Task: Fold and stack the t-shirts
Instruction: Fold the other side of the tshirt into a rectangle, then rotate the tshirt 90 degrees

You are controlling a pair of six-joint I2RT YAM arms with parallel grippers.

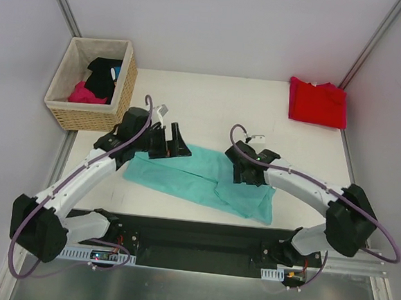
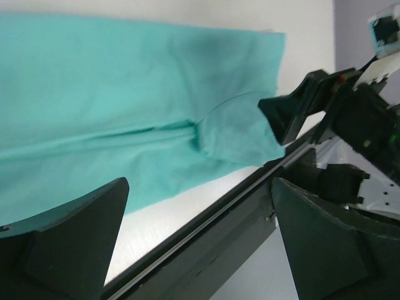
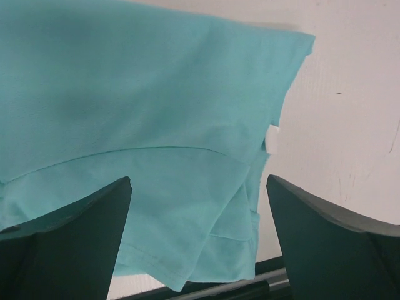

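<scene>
The teal t-shirt (image 1: 205, 181) lies folded into a long strip across the table's near middle; it also shows in the left wrist view (image 2: 125, 106) and the right wrist view (image 3: 156, 125). The red t-shirt (image 1: 318, 102) lies folded at the table's far right corner. My left gripper (image 1: 168, 142) is open and empty, above the teal shirt's far left part. My right gripper (image 1: 249, 173) is open and empty, above the shirt's right part, with its folded hem between the fingers and small white label (image 3: 272, 139) just beyond one fingertip.
A wicker basket (image 1: 125, 92) at the far left holds a black garment (image 1: 103, 75) and a magenta-pink garment (image 1: 85, 94). The table's black front rail (image 1: 201, 230) runs just below the teal shirt's near edge. Grey walls close in both sides.
</scene>
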